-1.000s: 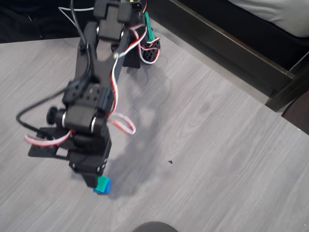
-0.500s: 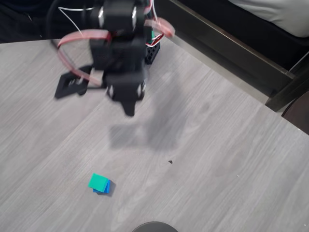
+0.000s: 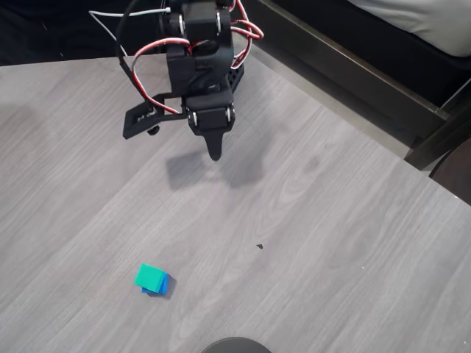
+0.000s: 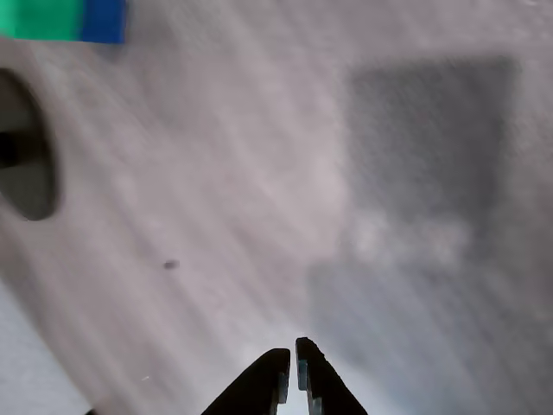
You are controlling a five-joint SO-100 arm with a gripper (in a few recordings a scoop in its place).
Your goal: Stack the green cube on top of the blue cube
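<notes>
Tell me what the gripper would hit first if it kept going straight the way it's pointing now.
Probably just the bare table. The gripper, shut and empty, points down at the gray wood near its own shadow. The green cube, sitting on the blue cube, lies well off that line. Depth is hard to judge.

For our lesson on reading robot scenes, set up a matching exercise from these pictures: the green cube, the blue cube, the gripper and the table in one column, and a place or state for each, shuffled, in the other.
Things:
1. green cube
2. blue cube
3. gripper
4. table

Descriptions:
A. grey wood grain, bears everything
B. shut, holding nothing, raised well away from the cubes
C. lies underneath, just an edge peeking out in the overhead view
D. sits on top of the stack

Pairs: 1-D, 2-C, 3-B, 4-A
</notes>
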